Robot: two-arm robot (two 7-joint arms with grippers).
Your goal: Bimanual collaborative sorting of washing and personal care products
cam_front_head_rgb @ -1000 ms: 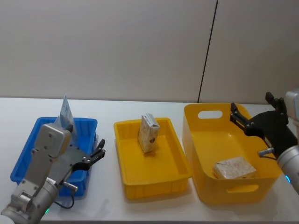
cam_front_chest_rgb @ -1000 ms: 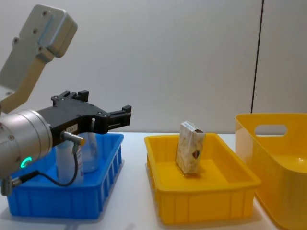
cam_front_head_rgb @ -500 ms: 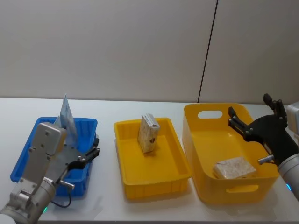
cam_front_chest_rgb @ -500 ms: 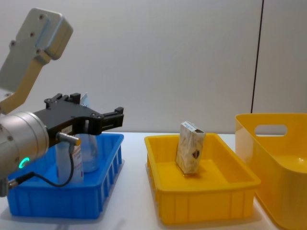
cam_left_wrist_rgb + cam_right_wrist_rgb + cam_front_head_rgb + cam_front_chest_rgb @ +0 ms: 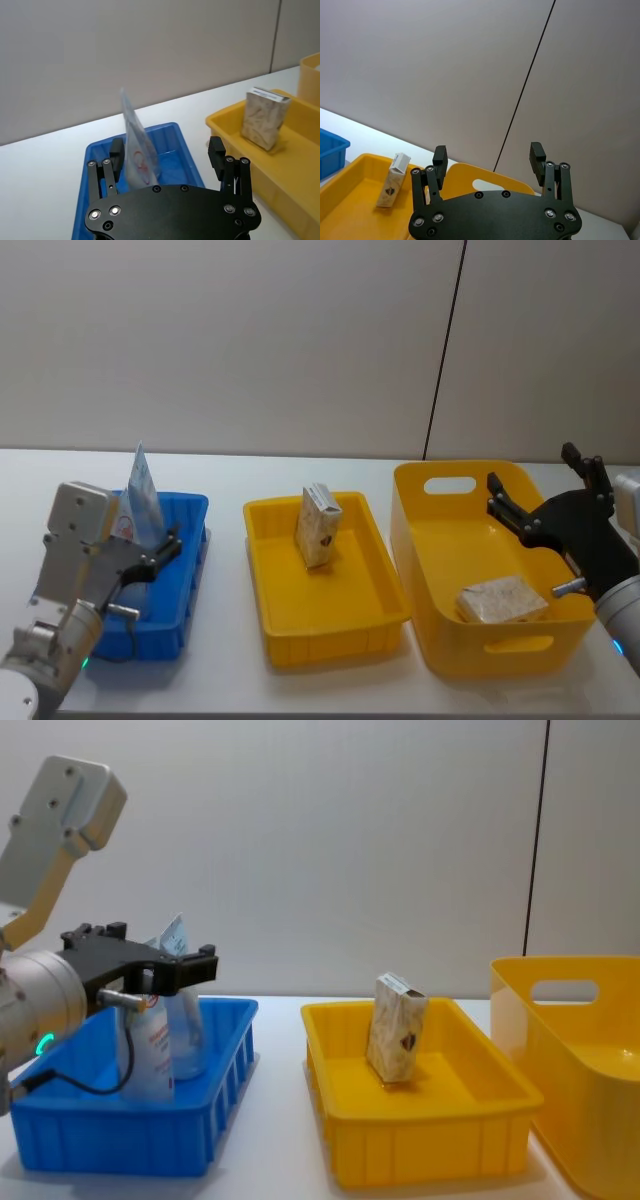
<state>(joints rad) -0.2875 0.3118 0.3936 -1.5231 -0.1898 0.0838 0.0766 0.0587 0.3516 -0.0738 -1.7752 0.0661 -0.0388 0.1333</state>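
An upright beige speckled carton (image 5: 317, 525) (image 5: 397, 1026) (image 5: 262, 123) (image 5: 392, 188) stands in the shallow yellow tray (image 5: 352, 632). Another carton (image 5: 501, 600) lies flat in the deep yellow bin (image 5: 430, 570). Pale squeeze tubes with red print (image 5: 140, 492) (image 5: 152, 1048) (image 5: 137, 150) stand in the blue bin (image 5: 185, 510). My left gripper (image 5: 165, 545) (image 5: 185, 963) (image 5: 166, 152) hangs open over the blue bin, just short of the tubes, holding nothing. Open and also without a load, my right gripper (image 5: 535, 472) (image 5: 488, 156) hovers above the deep bin's right side.
The three containers stand in a row on a white table (image 5: 230, 680), with narrow gaps between them. A plain wall (image 5: 250, 340) rises right behind. Bare table strips run along the front edge and behind the bins.
My left gripper has drawn back leftward, from the blue bin's right edge to above its inside near the tubes. The right gripper has barely shifted. The cartons have stayed put.
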